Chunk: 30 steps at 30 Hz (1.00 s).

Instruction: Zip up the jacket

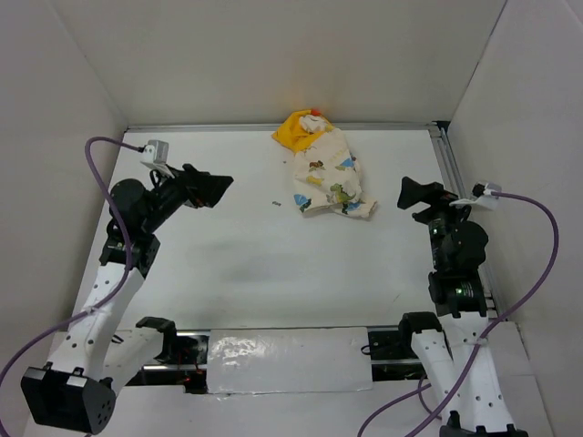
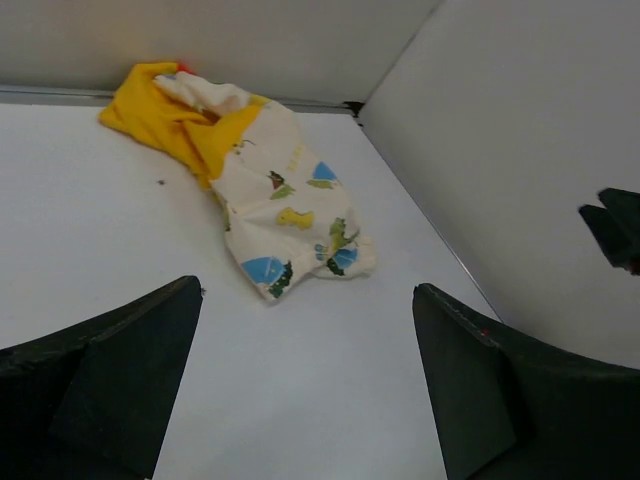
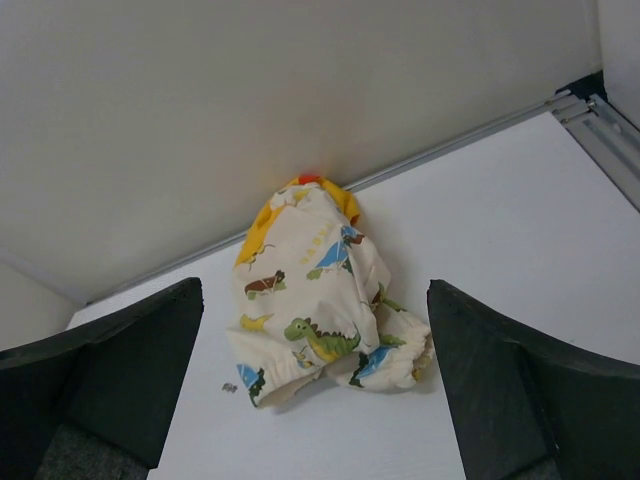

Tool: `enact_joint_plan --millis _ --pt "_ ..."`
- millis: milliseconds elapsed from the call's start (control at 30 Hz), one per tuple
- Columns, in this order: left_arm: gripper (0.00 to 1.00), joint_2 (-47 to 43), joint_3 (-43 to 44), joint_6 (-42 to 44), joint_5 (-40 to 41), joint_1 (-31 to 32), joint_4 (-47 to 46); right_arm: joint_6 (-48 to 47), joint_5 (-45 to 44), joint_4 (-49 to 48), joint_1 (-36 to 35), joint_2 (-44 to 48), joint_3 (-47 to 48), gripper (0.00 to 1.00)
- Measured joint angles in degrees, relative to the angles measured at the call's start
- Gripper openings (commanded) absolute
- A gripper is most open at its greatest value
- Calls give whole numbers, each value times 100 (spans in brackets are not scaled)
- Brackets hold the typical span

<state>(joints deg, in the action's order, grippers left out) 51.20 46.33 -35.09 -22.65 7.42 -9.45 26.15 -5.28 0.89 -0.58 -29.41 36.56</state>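
Cream jacket bunched by far wall — well apart from left gripper, right gripper, both agape.

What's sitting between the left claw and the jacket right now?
Between the left claw and the jacket is bare table, except two tiny dark specks near the jacket, clearest in the top view.

Your top view looks steeply down from above the near edge of the bench, taking in its whole surface. Your left wrist view sits high, looking past the left gripper toward the far right corner, and the right wrist view looks past the right gripper at the back wall. All three share the jacket, nearest in the wrist views.
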Motion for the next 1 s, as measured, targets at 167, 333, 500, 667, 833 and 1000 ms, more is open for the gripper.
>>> enact_joint_plan --millis 167,333,500,667,833,1000 --pt "99 588 417 90 -1167 42 -61 221 -37 372 0 127 0 100" --pt "99 2188 1517 516 -1722 437 72 599 -837 586 0 -11 -2 100" --pt "99 4205 3305 955 -1139 1250 927 979 -1475 1384 0 -828 367 100" --pt "99 6102 5309 1344 417 2299 1976 1182 -1915 1897 0 -1462 525 100" --pt "99 7523 6666 1460 1438 2861 2787 1215 -1928 1958 22 -1429 507 100" --pt "99 8277 7298 1425 1858 2815 3128 1193 -1711 1814 142 -1226 304 100"
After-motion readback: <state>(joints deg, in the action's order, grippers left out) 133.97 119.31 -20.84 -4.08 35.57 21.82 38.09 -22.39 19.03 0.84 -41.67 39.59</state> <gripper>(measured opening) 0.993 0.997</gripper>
